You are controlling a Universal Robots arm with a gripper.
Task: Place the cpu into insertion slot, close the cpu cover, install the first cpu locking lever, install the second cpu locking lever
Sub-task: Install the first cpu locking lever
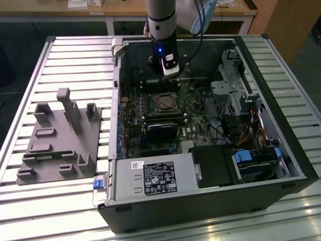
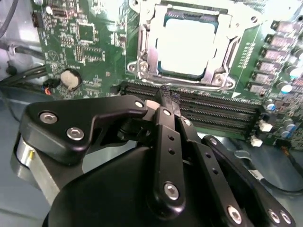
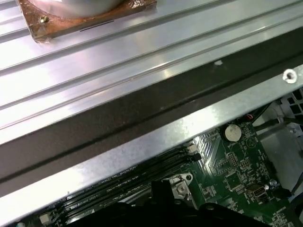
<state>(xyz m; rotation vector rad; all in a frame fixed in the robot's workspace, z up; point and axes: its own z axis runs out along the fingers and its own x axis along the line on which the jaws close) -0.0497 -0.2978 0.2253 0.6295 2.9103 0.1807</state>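
Observation:
The cpu [image 2: 187,42] lies flat in the insertion slot [image 2: 222,78], its pale metal top showing bright. The cpu cover [image 2: 143,49] lies down around it as a silver frame, with the chip showing through its window. In the exterior view the insertion slot [image 1: 164,102] sits mid-board inside the open computer case. My gripper [image 1: 170,75] hangs just behind it, toward the far wall of the case. In the second wrist view the gripper [image 2: 169,96] is shut with nothing between its black fingers. Its tips hover over the long black memory slots [image 2: 199,106] beside the socket.
The case walls [image 1: 116,65] enclose the green board [image 2: 90,42]. A power supply [image 1: 158,178] and drive cages [image 1: 235,95] fill the near and right sides. A grey fixture block [image 1: 60,135] stands on the slatted table at the exterior view's left. A coin battery [image 2: 70,79] sits near the gripper.

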